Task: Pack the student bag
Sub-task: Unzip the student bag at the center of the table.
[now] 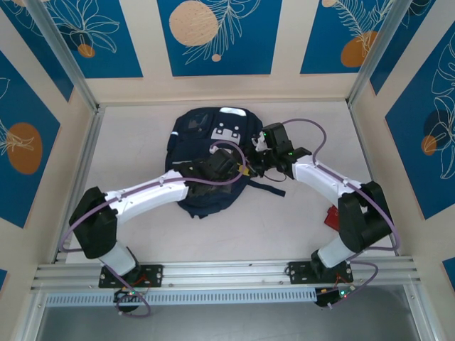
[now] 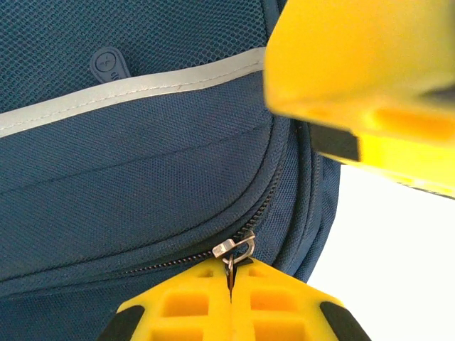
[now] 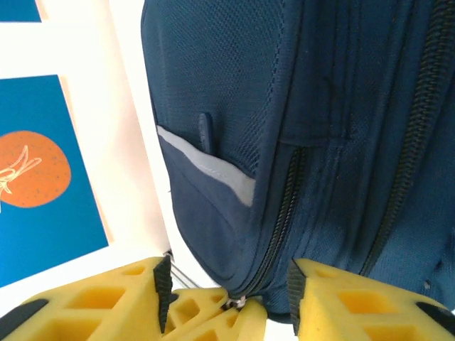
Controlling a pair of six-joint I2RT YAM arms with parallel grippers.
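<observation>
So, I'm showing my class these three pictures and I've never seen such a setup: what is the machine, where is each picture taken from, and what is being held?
The machine is two white robot arms bolted to the near edge of a table. The wide picture looks down from above. On the table lies a navy student bag, with a small red thing near the right arm's base. The other two pictures come from cameras on the wrists, so yellow fingers fill their lower edges. The left gripper is shut on the bag's metal zipper pull. The right gripper has its fingers apart around the bag's corner, right beside the left one; it holds nothing that I can see.
</observation>
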